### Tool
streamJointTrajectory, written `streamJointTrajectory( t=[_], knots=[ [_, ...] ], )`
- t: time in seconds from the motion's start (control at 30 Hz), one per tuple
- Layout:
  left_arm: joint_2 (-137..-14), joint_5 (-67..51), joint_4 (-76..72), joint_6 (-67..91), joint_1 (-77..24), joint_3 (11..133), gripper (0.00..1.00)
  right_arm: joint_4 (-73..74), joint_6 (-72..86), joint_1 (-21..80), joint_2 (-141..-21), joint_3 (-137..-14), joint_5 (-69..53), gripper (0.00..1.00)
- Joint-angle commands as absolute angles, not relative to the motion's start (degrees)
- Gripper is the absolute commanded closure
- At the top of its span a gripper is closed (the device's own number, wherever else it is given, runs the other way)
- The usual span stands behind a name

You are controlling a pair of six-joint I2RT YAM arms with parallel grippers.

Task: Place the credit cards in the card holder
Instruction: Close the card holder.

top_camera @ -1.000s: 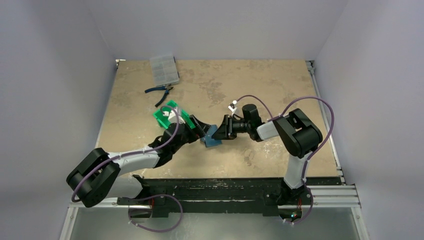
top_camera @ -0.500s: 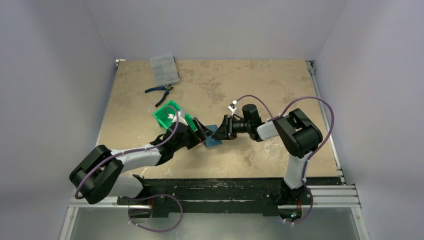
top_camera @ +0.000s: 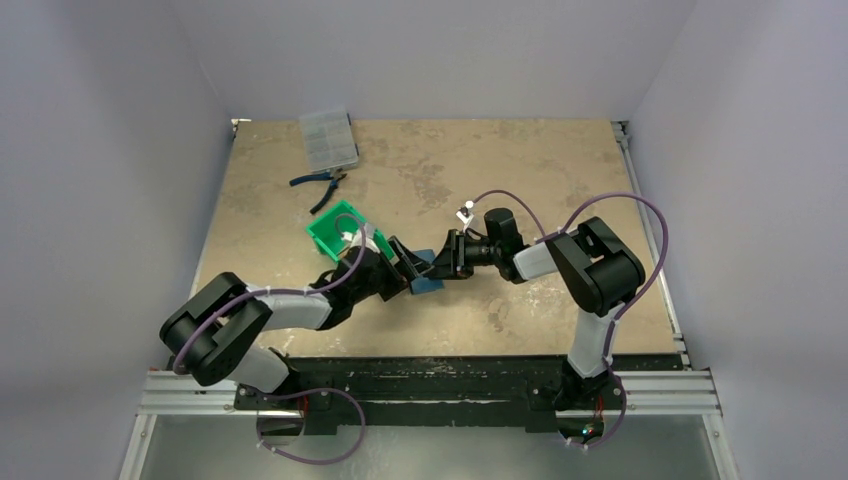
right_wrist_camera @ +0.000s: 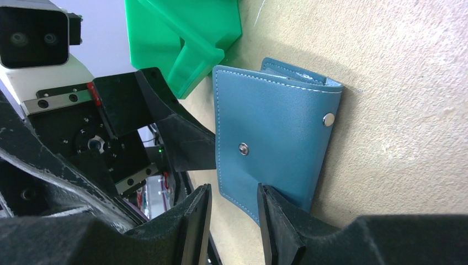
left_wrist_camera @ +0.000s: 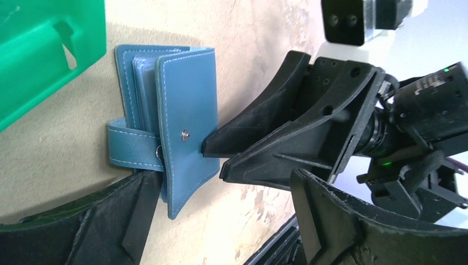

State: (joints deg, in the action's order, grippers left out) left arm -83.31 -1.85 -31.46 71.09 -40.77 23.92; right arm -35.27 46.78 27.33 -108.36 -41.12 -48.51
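Observation:
The teal-blue card holder (top_camera: 426, 278) lies folded on the table between my two grippers, its strap looping round one edge. In the left wrist view the card holder (left_wrist_camera: 185, 118) shows greyish inner pockets at its edge. My left gripper (left_wrist_camera: 221, 226) is open wide, one finger (left_wrist_camera: 83, 232) right against the strap. My right gripper (right_wrist_camera: 232, 221) is open, one finger (right_wrist_camera: 284, 229) resting on the card holder (right_wrist_camera: 276, 132) and the cover's corner in the gap. The credit cards are out of view.
A green plastic tray (top_camera: 332, 226) stands just behind the left gripper, close to the wallet. A clear compartment box (top_camera: 328, 138) and blue-handled pliers (top_camera: 318, 183) lie at the back left. The two grippers face each other almost touching.
The left arm has swung its elbow rightward and nudged its gripper toward the wallet, uncovering more of the green tray. The right arm has stayed put.

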Motion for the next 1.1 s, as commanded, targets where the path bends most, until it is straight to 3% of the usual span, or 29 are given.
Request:
streamJointTrajectory(
  t=[0.0,0.33,0.47,0.67,0.77,0.97,1.07],
  knots=[
    [-81.2,4.3,-43.5,73.1,-40.6,20.2,0.08,-35.2,45.4,27.7,-107.9,-40.5,-46.7,0.56],
    [-70.8,18.6,-41.0,71.8,-40.6,15.0,0.08,-35.3,45.2,28.1,-108.1,-40.4,-46.4,0.56],
    [-69.1,13.4,-40.0,68.0,-40.4,17.3,0.09,-35.1,44.8,28.1,-107.8,-40.5,-46.6,0.55],
    [-67.5,2.6,-22.4,61.1,-40.2,25.7,0.11,-20.2,33.1,28.1,-103.7,-43.7,-40.6,0.52],
    [-67.6,0.3,-16.1,58.3,-40.1,29.0,0.17,-12.4,27.6,28.4,-100.5,-44.5,-31.4,0.51],
    [-70.9,0.7,-10.2,53.6,-40.1,33.0,0.34,-9.4,25.9,29.3,-95.8,-43.1,-26.9,0.5],
    [-75.7,0.3,-8.7,50.2,-39.9,36.3,0.25,-8.3,25.3,29.4,-93.6,-42.1,-26.2,0.48]
  ],
)
